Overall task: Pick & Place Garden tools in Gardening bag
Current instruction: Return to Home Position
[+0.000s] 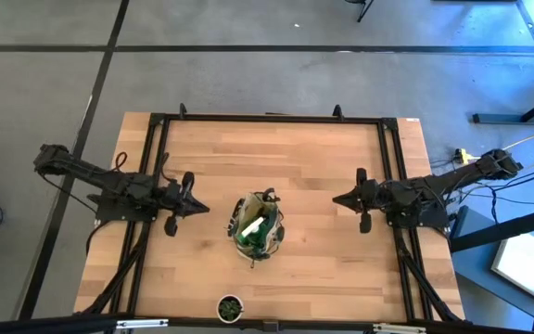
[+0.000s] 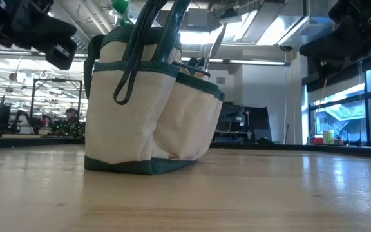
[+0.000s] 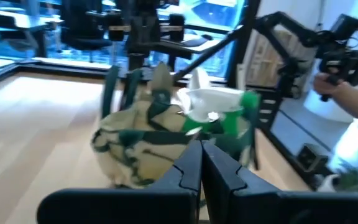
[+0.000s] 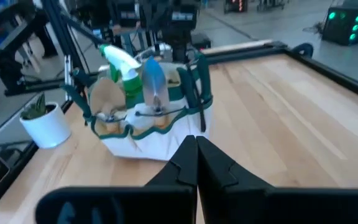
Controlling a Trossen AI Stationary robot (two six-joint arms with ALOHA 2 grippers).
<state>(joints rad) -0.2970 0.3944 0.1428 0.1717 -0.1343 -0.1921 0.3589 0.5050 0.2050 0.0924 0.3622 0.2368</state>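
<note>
Both arms are matte black, made of slim jointed links. The left arm [image 1: 109,186], left of the gardening bag [image 1: 256,227], tapers into the pointed left gripper [image 1: 200,210]; right of the bag, the right arm [image 1: 434,190] and right gripper [image 1: 335,198] match, with loose black cables [image 1: 503,195] at the base.

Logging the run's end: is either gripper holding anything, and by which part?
Nothing is held. The left gripper and the right gripper are both shut and empty, apart from the gardening bag between them.
</note>
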